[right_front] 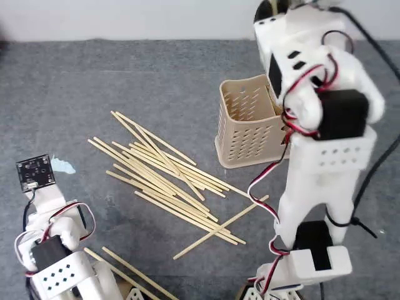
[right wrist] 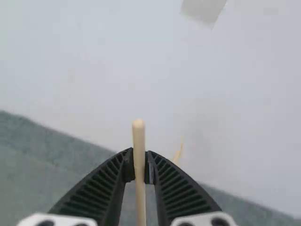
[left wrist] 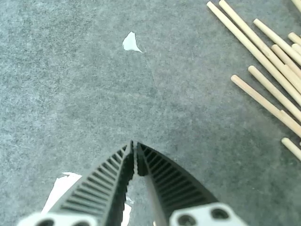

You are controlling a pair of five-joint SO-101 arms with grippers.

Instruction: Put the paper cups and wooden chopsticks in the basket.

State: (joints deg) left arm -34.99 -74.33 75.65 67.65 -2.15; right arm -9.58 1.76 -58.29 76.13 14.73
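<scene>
**Far and left side open, middle and right side blocked**

The table (right_front: 125,69) lies bare along its far edge and into the far-left corner. A loose heap of wooden chopsticks (right_front: 165,172) spreads across the middle toward the near edge. The basket (right_front: 247,125) stands upright just beyond the heap. Its mouth is open to approach from the left, while the right arm (right_front: 325,134) rises over its right rim. The left arm (right_front: 56,256) occupies the near-left corner, with two stray chopsticks (right_front: 140,273) beside it and a pale scrap (right_front: 62,165) just beyond.
</scene>
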